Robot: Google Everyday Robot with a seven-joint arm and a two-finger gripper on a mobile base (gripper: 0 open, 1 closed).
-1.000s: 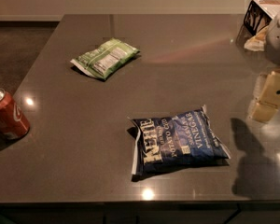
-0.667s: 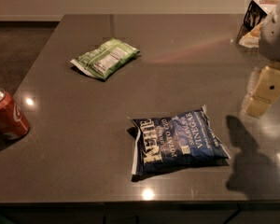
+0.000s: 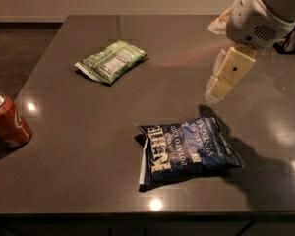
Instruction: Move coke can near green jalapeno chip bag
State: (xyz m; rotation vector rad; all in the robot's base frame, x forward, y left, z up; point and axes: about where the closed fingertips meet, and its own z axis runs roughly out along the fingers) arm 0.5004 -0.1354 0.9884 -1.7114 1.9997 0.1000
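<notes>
The coke can (image 3: 8, 121), red with white script and a silver top, stands upright at the table's left edge. The green jalapeno chip bag (image 3: 111, 61) lies flat at the back left of the middle, its white label panel up, well apart from the can. My gripper (image 3: 214, 91), cream-coloured under a white arm, hangs above the table at the right, just beyond the far right corner of the blue bag. It holds nothing that I can see and is far from the can.
A dark-blue Kettle chip bag (image 3: 187, 149) lies near the front edge, between the gripper and the can. The dark grey table (image 3: 78, 181) has its left edge by the can. A dark object (image 3: 291, 39) sits at the back right.
The arm and gripper have moved left and further in over the table, toward the green bag. The can and both bags have not moved.
</notes>
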